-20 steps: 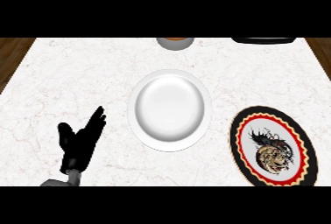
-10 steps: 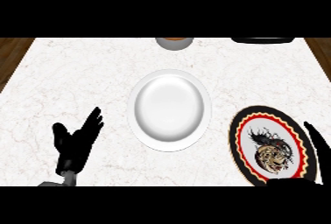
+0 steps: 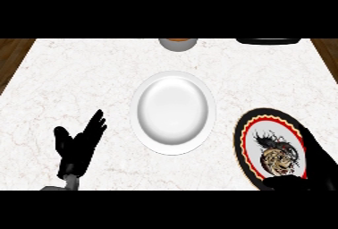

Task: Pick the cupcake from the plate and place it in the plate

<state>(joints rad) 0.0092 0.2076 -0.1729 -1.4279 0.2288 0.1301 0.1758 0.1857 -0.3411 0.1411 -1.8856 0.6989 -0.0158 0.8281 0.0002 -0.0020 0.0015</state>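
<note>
So the biggest thing here is the white marble-look countertop (image 3: 79,80), with a strip of brown wood floor showing at the far left and right corners. Dead centre on it sits a plain white round plate (image 3: 174,112) with nothing on it. Off to the right, close to the near edge, there's a black-rimmed round plate with a red and cream ring and the tan and dark patterned cupcake in the middle (image 3: 267,147).

The robot's left hand (image 3: 78,147) is parked at the lower left, well apart from the white plate, fingers straight and pointing up, thumb sticking out to the side, holding nothing. The right hand (image 3: 317,165) is over the lower-right side of the patterned plate, covering part of its rim, but it's just a dark shape against the dark rim, so I honestly can't tell how its fingers are set.

A grey container is way at the far edge, top centre, with something orange-brown in it, partly cut off. A black object (image 3: 267,41) sits at the top right, mostly cut off too.
</note>
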